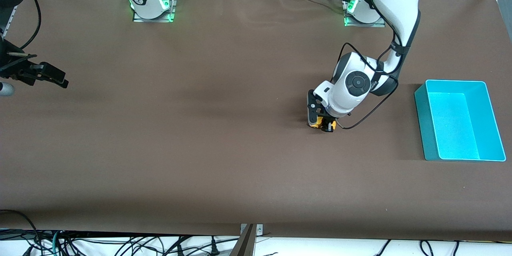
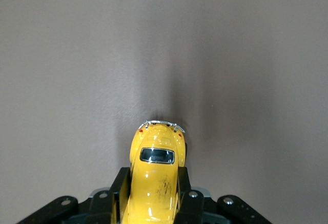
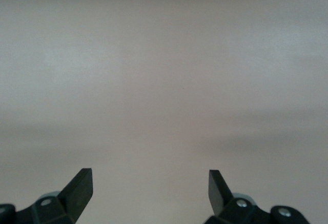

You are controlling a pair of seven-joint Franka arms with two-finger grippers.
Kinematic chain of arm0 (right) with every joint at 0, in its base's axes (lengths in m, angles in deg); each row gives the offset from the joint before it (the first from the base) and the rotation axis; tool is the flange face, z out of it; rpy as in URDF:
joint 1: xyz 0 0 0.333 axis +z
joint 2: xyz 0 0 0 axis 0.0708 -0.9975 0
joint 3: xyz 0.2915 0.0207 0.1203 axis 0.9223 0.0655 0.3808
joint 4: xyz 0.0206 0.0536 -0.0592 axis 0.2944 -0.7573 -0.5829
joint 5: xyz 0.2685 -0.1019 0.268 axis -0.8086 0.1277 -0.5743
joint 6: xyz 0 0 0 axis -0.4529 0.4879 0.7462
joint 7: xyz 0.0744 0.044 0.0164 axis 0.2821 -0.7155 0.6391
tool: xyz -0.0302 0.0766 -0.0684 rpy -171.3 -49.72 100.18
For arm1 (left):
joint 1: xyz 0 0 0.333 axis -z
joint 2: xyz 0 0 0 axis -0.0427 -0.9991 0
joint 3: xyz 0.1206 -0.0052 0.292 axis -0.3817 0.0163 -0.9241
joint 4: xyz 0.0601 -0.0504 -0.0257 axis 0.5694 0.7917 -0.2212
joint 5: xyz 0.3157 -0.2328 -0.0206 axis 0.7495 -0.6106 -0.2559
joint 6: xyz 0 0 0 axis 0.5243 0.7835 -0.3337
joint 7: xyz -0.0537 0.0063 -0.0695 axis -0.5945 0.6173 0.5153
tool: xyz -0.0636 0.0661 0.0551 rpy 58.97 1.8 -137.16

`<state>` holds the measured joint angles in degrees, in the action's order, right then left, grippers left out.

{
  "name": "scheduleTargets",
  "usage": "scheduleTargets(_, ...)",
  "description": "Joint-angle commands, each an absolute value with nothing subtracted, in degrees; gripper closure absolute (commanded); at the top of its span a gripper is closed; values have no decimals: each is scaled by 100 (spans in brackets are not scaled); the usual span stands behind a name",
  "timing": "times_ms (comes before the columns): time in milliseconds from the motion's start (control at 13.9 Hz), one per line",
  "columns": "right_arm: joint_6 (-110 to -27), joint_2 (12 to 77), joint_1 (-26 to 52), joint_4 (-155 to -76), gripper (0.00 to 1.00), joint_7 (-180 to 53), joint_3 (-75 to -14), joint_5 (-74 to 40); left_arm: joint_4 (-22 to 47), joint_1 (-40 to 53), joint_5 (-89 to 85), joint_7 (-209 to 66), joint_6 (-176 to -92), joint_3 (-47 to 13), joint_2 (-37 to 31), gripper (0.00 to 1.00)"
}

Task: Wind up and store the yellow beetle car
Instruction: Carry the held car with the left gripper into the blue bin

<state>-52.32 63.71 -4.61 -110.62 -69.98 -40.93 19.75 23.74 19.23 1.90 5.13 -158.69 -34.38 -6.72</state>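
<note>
The yellow beetle car [image 2: 152, 183] sat clamped between the two fingers [image 2: 121, 183] of the left end effector [image 1: 321, 122], which was closed on the sides of its body, low down at the brown tabletop [image 1: 200, 136]. The car's rounded end with the chrome bumper stuck out past the fingertips. Whether its wheels touched the surface could not be told for sure, though the car looked to be at or just above it. Car and left end effector were toward the left arm's end of the tabletop, near the cyan bin [image 1: 421, 124] but well apart from it, the bin lying closer still to that end.

The front view showed only a sliver of yellow under the white wrist, since the arm covered most of the car. The left wrist view gave what the front view hid: the roof, a dark window, faint scuffs on the paint, and a black finger pressed against each flank.

The right end effector [image 1: 48, 76] waited at the right arm's end of the tabletop, its fingers [image 3: 79, 188] spread wide with nothing between them. The right wrist view showed only bare tabletop past those fingertips.
</note>
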Motion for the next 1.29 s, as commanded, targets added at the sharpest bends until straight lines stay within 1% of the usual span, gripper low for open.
scheduleTargets(0, -5162, 6506, -476, -11081, 0, -7007, -4066, 1838, 2249, 1707, 283, 603, -15075, -3415, -208, 70)
scheduleTargets(72, -5092, 6576, -476, -11133, 0, -7007, -4057, 1838, 2144, 1567, 283, 611, -14645, -3433, -32, 69)
scheduleTargets(216, -4812, 6612, -476, -11187, 0, -6920, -4057, 1829, 1942, 1338, 283, 1092, -13827, -3721, 302, 68)
scheduleTargets(359, -4468, 6831, -476, -11256, 0, -6893, -4049, 1768, 1783, 997, 222, 1838, -13307, -4073, 496, 68)
scheduleTargets(431, -4554, 6893, -476, -11422, 0, -6893, -4048, 1759, 1748, 742, 204, 2294, -13183, -4187, 523, 68)
scheduleTargets(575, -4556, 6928, -477, -11389, 0, -6858, -4075, 1741, 1660, 355, 195, 3278, -13111, -4486, 523, 68)
scheduleTargets(647, -4529, 7085, -476, -11432, 0, -6832, -4075, 1741, 1634, 275, 195, 3762, -13111, -4714, 515, 68)
scheduleTargets(791, -4642, 7079, -485, -11450, 0, -6831, -4075, 1741, 1520, 38, 187, 4685, -13111, -5110, 480, 68)
scheduleTargets(1007, -4845, 7034, -476, -11450, 0, -6831, -4057, 1750, 1422, -454, 46, 5549, -13172, -5226, 418, 68)
scheduleTargets(1150, -4775, 7043, -476, -11459, 0, -6831, -4057, 1741, 1379, -735, -85, 5918, -13295, -5226, 191, 68)
scheduleTargets(1222, -4801, 7043, -476, -11450, 0, -6823, -4066, 1741, 1326, -885, -182, 6251, -13522, -5226, 33, 68)
